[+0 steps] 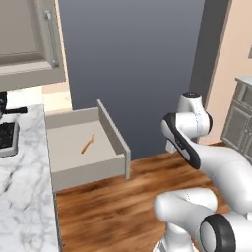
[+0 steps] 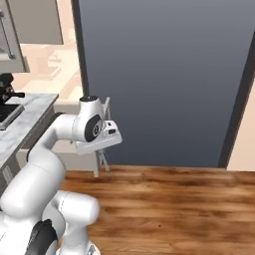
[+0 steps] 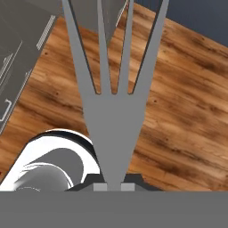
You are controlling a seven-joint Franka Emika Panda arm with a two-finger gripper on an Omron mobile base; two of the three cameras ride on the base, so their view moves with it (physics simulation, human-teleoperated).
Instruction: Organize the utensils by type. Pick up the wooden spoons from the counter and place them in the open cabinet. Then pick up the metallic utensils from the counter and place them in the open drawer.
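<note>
End effector (image 3: 114,186) clamped, arm folded

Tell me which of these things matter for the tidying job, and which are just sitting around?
Part of the job:
- dull grey steel fork, clamped in the gripper
- shiny orange-copper fork, lying in the wide beige open drawer
- white marble counter
- taupe upper cabinet with steel bar handle

Just there:
- black appliance on the counter
- wooden floor

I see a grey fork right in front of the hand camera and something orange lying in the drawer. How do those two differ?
The grey steel fork is clamped between the closed gripper fingers over the wooden floor; the orange utensil lies loose on the bottom of the open drawer. The first is dull grey, the second orange. The fork's prongs are plain; the orange one's end is too small to make out. Both are slim.
</note>
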